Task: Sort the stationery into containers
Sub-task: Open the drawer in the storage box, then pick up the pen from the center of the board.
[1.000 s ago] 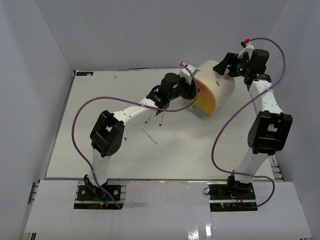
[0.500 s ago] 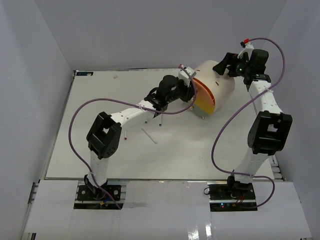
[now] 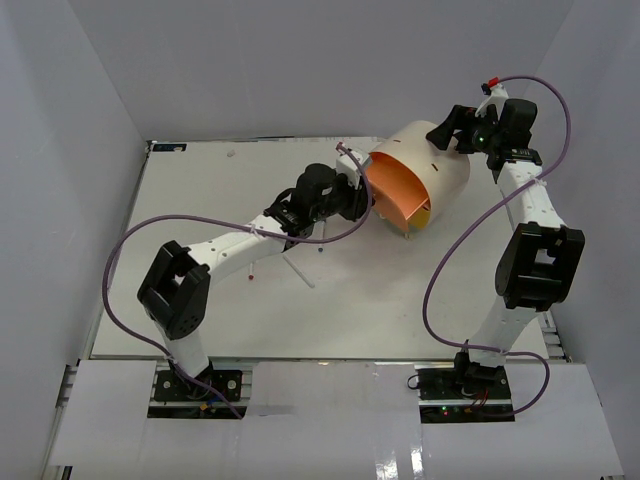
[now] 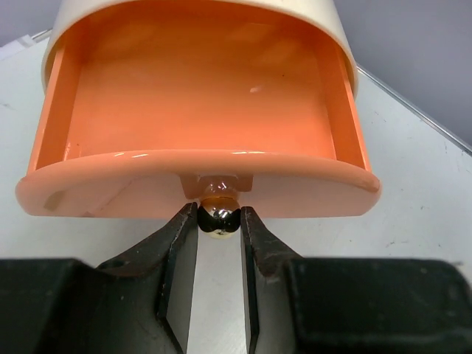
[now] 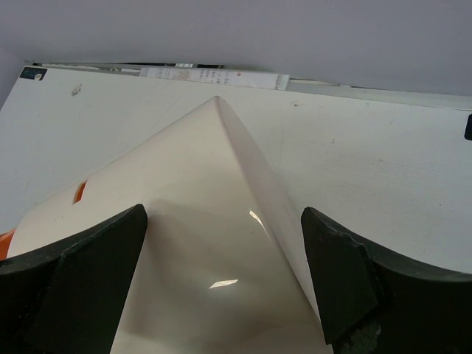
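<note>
Table [image 3: 200, 320] first: its far half carries the cream organiser [image 3: 445, 165], lying on its side at about 1 o'clock with its round face turned toward 8 o'clock. That puts the drawers within the left arm's reach. The orange drawer [image 4: 199, 96] stands drawn out of that face and looks bare inside, ready to be filled; a yellow drawer [image 3: 421, 211] beneath it stays in. The stationery [image 3: 299, 270] is not yet sorted: a few thin pens lie on the table near 7 o'clock of the organiser, beside the left forearm.

The right gripper [image 5: 223, 221] is spread wide astride the organiser's curved back, likely to steady it against the pull, though contact cannot be made out. The left gripper [image 4: 218, 221] is narrowed, its jaws pinching the brass knob [image 4: 218, 215].
</note>
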{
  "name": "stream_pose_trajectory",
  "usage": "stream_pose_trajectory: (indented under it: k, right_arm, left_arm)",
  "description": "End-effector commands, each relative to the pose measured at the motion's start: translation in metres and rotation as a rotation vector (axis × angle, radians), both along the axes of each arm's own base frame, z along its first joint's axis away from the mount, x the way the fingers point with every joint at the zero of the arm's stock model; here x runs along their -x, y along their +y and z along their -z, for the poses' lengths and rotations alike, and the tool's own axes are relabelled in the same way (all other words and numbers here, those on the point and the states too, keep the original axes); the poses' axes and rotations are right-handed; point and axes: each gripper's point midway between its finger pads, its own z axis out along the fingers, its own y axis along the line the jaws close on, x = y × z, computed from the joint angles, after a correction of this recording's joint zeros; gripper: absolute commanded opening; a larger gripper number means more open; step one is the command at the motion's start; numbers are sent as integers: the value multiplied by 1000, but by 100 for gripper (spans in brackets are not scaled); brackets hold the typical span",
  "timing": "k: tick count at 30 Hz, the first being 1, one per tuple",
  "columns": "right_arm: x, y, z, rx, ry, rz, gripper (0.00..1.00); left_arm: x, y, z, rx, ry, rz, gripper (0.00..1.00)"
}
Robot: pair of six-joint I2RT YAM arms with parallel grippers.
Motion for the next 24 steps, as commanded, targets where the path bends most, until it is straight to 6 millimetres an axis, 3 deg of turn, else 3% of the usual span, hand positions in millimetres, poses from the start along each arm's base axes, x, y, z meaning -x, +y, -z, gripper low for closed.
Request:
stream_pose_trajectory:
  k: [1,8,13,19,21,22,24]
  right_arm:
    - [2,-7,-9,37,-35,30,90]
    - [1,-7,-16,44,-52,34,91]
    - [5,-11,-39,70,-94,48,90]
    - [24,-13,-86,102,-189,74,90]
    - [36,-10,-107,112,-233,77,90]
    - [42,-8,-114,117,-249,79,90]
    - [60,7,-127,133,-285,61,90]
  left_arm:
    - [14,17,-13,21,19,-20,34]
    - [18,20,-16,21,31,-21,48]
    - [15,20,-31,28,10,-32,69]
    - [20,30,-53,64,7,-63,91]
    - [22,41,-68,92,9,-106,97]
    - [27,47,-62,67,40,-123,98]
    - [27,66,-71,67,53,-193,98]
